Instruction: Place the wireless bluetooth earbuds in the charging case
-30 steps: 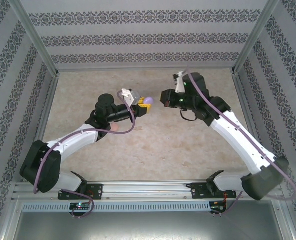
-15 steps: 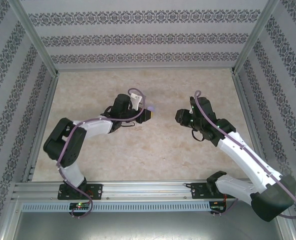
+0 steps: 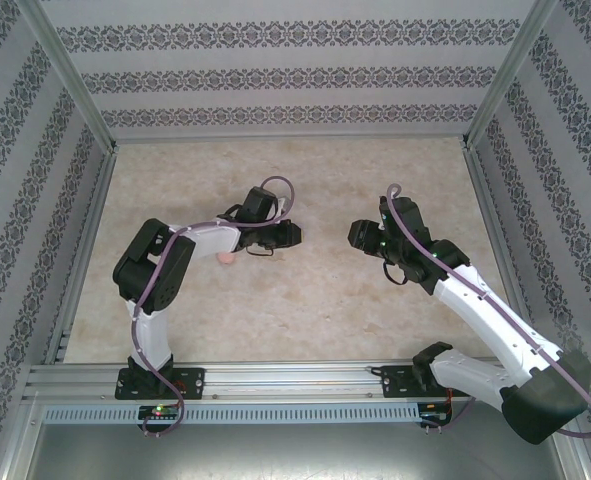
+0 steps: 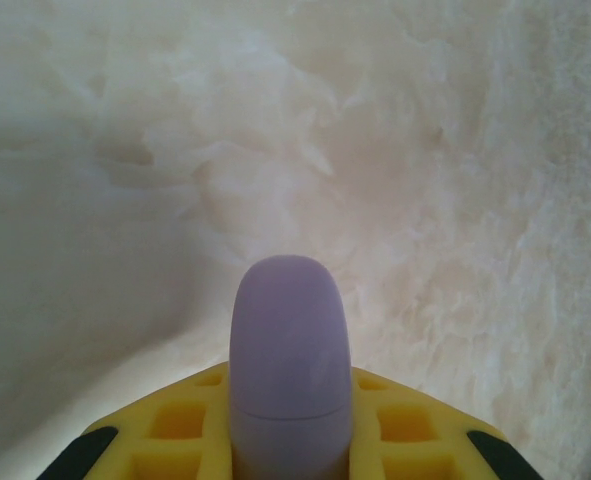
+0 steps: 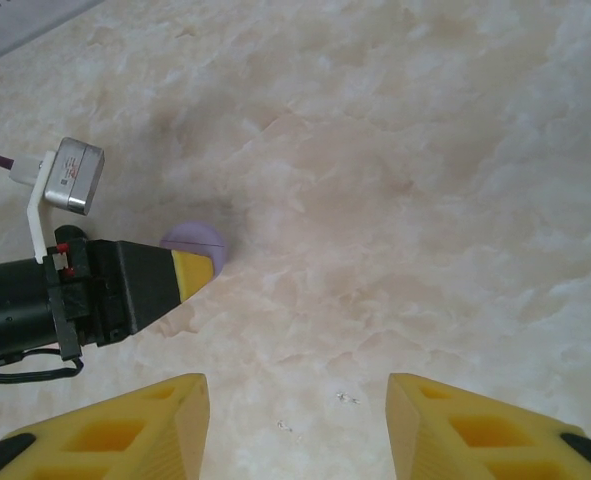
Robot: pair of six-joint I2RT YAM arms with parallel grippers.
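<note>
my left claw is clamped on a smooth lilac rounded plastic case, which pokes out past its yellow fingertips, down by the pale marbled tabletop. my right claw gapes wide, holding nothing; the case lies ahead, to its left.

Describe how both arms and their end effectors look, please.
Both the left arm and right arm have white links, black joints and a purple cable. The left end effector and right end effector have yellow latticed fingers.
</note>
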